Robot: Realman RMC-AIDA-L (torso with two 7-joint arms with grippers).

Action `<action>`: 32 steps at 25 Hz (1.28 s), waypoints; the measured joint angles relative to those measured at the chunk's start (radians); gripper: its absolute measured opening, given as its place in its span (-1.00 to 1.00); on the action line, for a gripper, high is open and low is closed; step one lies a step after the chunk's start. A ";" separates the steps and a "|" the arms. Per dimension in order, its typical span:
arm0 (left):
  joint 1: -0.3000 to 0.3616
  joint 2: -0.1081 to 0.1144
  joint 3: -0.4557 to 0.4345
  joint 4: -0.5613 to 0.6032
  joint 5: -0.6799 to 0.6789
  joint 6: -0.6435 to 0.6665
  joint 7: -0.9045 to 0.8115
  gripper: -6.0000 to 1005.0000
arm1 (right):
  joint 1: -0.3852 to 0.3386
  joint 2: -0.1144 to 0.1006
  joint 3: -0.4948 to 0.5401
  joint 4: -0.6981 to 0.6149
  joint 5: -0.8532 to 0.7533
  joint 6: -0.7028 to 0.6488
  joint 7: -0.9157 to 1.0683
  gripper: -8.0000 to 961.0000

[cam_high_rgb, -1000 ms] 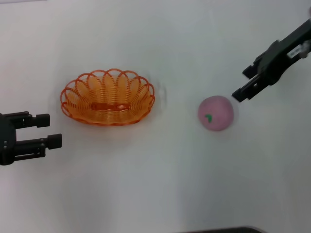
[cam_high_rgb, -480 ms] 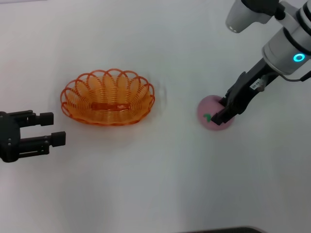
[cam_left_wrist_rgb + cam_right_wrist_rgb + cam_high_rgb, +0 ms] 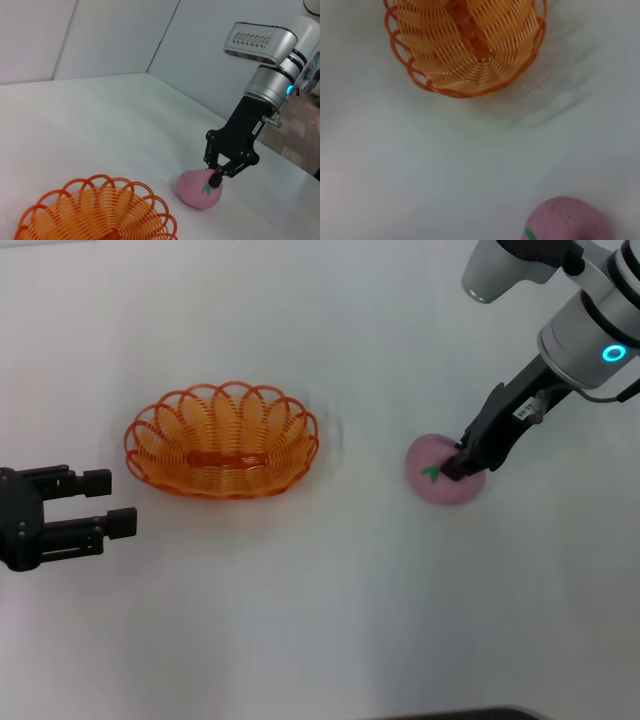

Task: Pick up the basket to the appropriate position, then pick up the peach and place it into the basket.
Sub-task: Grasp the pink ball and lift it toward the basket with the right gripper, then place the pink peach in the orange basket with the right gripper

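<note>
The orange wire basket (image 3: 222, 440) sits on the white table left of centre; it also shows in the left wrist view (image 3: 95, 212) and the right wrist view (image 3: 467, 42). The pink peach (image 3: 435, 480) lies to its right, its green leaf mark up; it shows too in the left wrist view (image 3: 197, 190) and the right wrist view (image 3: 567, 220). My right gripper (image 3: 452, 468) is down on the peach's top right side, touching it, as the left wrist view (image 3: 217, 177) also shows. My left gripper (image 3: 120, 502) is open and empty, left of and nearer than the basket.
The white table (image 3: 300, 620) stretches around both objects, with bare surface between basket and peach. A pale wall (image 3: 100, 35) stands behind the table in the left wrist view. A dark edge (image 3: 460, 713) shows at the near side of the table.
My right arm swung in from the far right and came down onto the peach. The peach shifted slightly. The basket and the left arm stayed almost still.
</note>
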 joint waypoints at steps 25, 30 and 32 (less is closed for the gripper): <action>-0.006 0.001 0.022 -0.035 0.000 -0.018 -0.001 0.40 | 0.048 0.015 0.054 0.260 0.735 0.235 -0.380 -0.89; -0.009 0.002 0.022 -0.036 0.000 -0.021 -0.001 0.40 | 0.052 0.019 -0.030 0.338 0.830 0.308 -0.430 -0.86; -0.012 0.002 0.022 -0.042 0.001 -0.022 -0.001 0.40 | 0.052 0.020 -0.061 0.349 0.850 0.323 -0.438 -0.80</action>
